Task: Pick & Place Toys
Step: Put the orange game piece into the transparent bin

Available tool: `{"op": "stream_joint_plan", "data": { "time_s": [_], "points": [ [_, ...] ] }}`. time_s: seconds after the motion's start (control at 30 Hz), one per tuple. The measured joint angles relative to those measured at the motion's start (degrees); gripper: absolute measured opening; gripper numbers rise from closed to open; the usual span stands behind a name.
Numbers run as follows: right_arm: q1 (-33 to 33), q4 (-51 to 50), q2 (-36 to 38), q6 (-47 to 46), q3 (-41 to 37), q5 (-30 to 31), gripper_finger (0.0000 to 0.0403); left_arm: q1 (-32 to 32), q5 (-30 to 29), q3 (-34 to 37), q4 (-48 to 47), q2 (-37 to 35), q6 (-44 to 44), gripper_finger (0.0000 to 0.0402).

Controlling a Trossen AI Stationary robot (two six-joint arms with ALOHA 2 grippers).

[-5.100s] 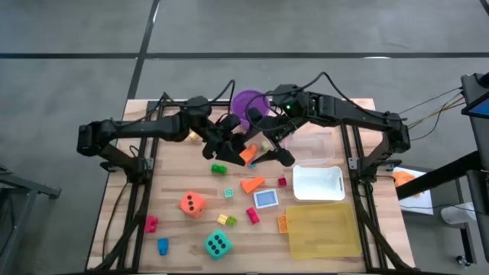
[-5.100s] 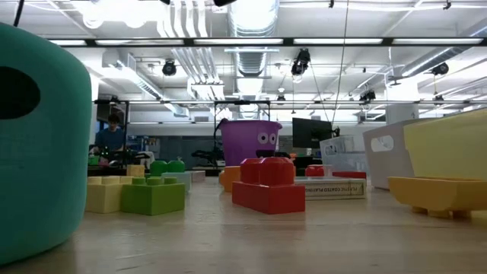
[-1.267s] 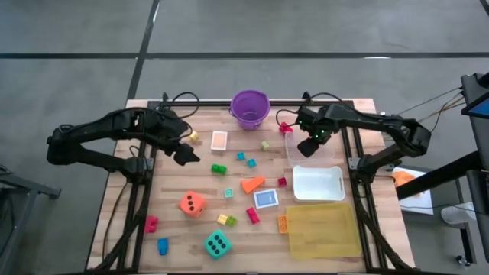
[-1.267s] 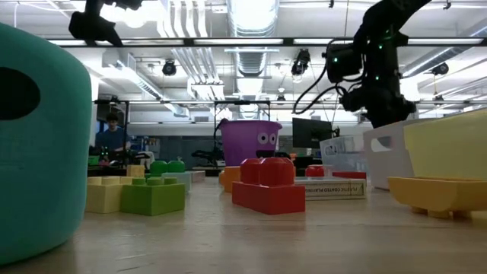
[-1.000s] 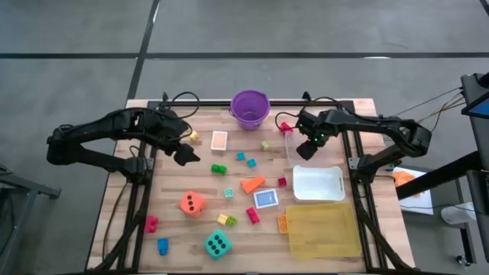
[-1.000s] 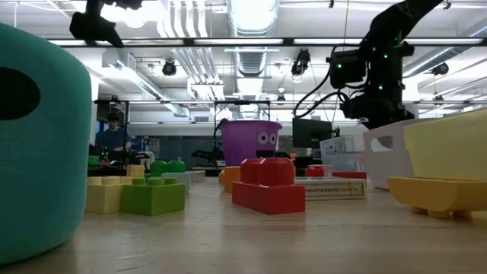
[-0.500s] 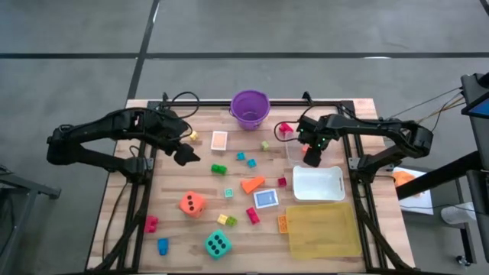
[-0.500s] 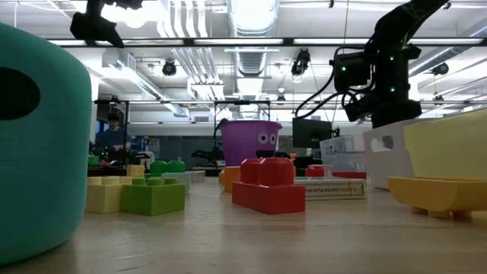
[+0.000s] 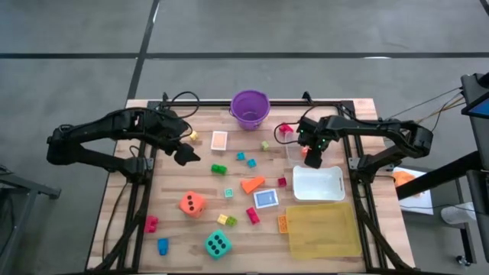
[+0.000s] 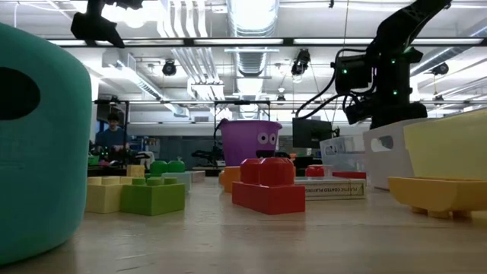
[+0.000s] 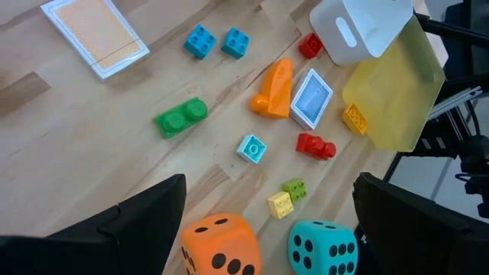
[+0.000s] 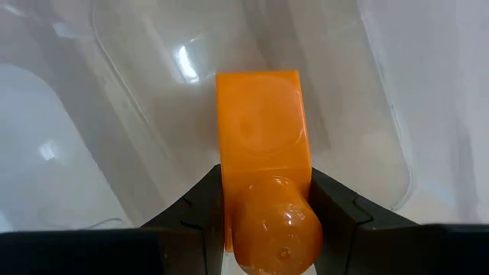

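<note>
— Right, where's my right gripper?

— Over the clear tub near the table's right edge, pinching an orange block between its fingers. From the wrist I see the block hanging above the tub's clear floor, with its walls all around.

— And my left gripper?

— Raised near the left edge, fingers spread wide, nothing between them. Below it I see the green block, the orange wedge, the orange die and the teal die.

— How crowded is the middle?

— Toys are scattered from the purple bucket at the far edge down to the near edge: an orange-backed card, two small blue blocks, a blue-backed card, a red block. The pink block and blue block sit near the near-left corner, with bare wood around them.

— The right side?

— White tub just beside the clear one, yellow tray filling the near-right corner. Little bare wood there.
</note>
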State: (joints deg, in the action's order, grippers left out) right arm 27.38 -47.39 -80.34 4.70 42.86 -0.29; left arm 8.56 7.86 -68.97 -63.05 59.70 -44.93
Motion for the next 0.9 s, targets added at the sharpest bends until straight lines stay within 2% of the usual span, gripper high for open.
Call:
{"op": "stream_joint_plan", "data": {
  "time_s": [0.9],
  "points": [
    [0.4, 1.2, 0.0, -1.3, -0.4, -1.9, 0.0125, 0.0, 0.0, 0.0, 0.0, 0.0, 0.0, 0.0365]
  ]
}}
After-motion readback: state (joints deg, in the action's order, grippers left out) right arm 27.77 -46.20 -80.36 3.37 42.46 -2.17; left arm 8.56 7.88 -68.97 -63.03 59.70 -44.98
